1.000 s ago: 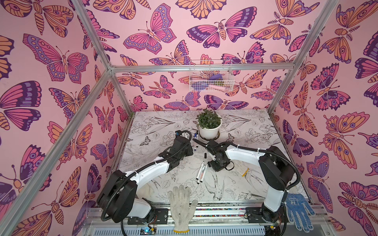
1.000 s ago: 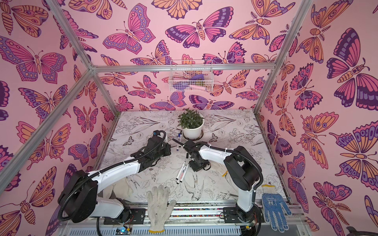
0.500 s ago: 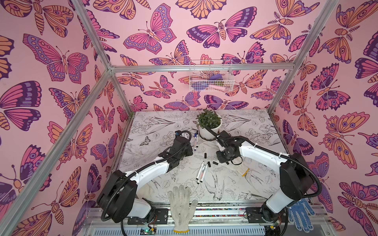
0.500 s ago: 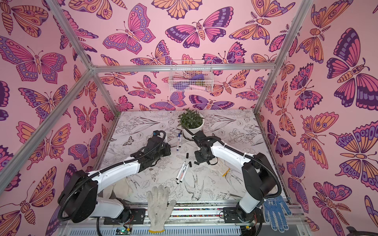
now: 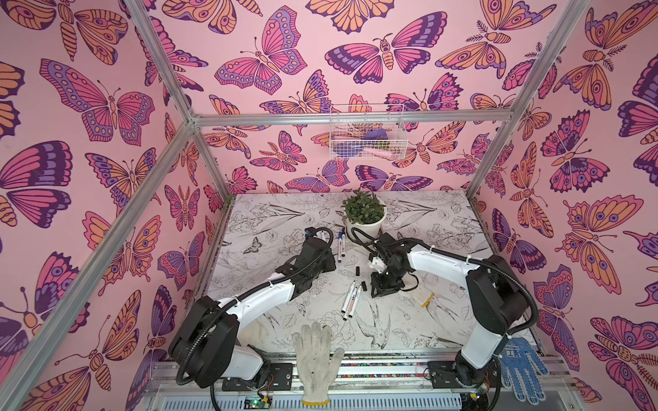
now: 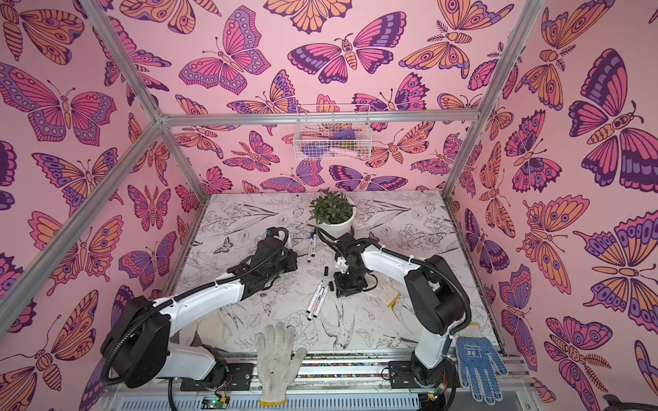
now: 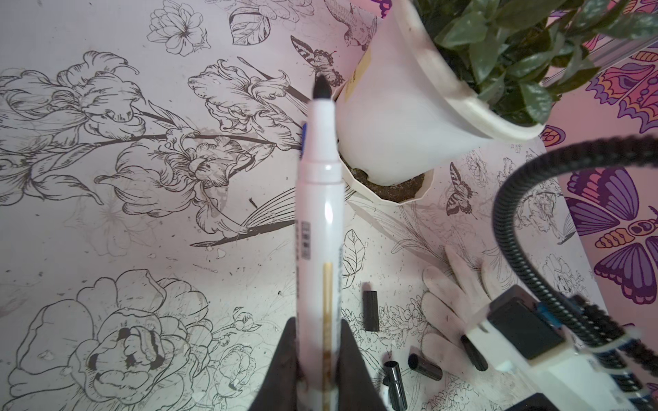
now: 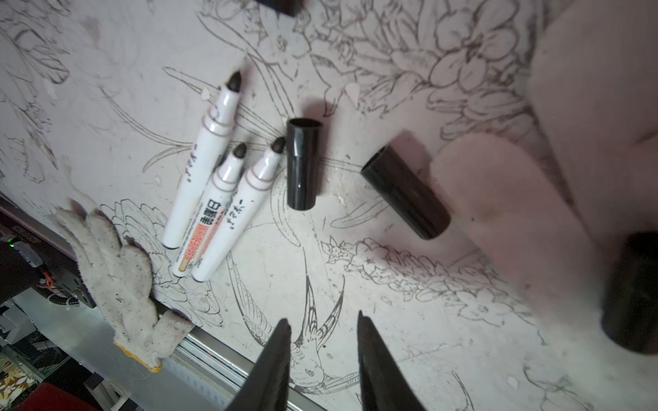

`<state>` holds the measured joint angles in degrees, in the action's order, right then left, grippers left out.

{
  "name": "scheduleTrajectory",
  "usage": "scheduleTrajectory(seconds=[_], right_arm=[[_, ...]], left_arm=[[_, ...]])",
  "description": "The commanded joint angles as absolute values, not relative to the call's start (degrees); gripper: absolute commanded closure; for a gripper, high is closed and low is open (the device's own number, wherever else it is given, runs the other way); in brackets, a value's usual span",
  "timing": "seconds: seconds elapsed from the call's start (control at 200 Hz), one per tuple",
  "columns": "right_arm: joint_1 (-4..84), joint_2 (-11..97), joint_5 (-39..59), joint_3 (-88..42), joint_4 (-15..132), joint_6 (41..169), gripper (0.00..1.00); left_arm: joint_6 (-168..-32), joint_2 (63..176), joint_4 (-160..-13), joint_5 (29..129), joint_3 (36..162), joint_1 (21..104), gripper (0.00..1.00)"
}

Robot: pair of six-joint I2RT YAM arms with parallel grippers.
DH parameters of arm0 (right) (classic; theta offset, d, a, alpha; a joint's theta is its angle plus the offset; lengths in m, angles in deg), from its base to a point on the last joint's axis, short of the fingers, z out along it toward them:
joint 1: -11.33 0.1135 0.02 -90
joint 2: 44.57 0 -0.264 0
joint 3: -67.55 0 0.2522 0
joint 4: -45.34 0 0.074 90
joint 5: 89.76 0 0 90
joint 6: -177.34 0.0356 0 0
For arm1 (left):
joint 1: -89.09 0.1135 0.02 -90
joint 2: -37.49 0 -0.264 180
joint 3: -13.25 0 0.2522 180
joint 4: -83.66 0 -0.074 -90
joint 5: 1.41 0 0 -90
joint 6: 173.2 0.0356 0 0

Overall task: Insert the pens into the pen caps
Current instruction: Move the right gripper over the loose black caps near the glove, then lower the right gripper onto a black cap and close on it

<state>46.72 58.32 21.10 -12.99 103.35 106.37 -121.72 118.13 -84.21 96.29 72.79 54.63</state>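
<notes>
My left gripper (image 7: pixel 318 322) is shut on a white pen (image 7: pixel 320 213), which points its bare black tip at the pot. Three uncapped pens (image 8: pixel 213 199) lie side by side mid-table and show in both top views (image 5: pixel 350 300) (image 6: pixel 318 300). Black pen caps lie loose beside them: one (image 8: pixel 302 163) by the pen tips, one (image 8: pixel 406 192) farther off, and a third (image 8: pixel 630 291), blurred, on a glove. My right gripper (image 8: pixel 324 320) hovers open and empty above the table near these caps (image 5: pixel 364 285). Blue-ended pens (image 5: pixel 341 245) lie near the pot.
A white potted plant (image 5: pixel 365 222) stands at the back middle. A white glove (image 5: pixel 315 359) hangs over the front edge, another (image 5: pixel 423 295) lies under the right arm, and a blue glove (image 5: pixel 521 370) hangs at the front right. A wire basket (image 5: pixel 366 131) hangs on the back wall.
The right gripper swung back toward the pot, then came forward again over the caps, its jaws now apart. The left arm and its pen have not moved.
</notes>
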Motion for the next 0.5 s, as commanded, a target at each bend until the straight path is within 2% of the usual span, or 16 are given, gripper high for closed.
scheduleTrajectory(seconds=[0.0,0.496], right_arm=[[46.8,60.9,21.4,-14.5,104.5,105.2,0.66],[43.3,67.7,17.1,-21.1,100.6,110.1,0.65]], left_arm=[[-122.3,117.9,-84.2,96.2,71.7,55.1,1.0],[-122.2,117.7,-84.2,96.4,71.6,55.4,1.0]])
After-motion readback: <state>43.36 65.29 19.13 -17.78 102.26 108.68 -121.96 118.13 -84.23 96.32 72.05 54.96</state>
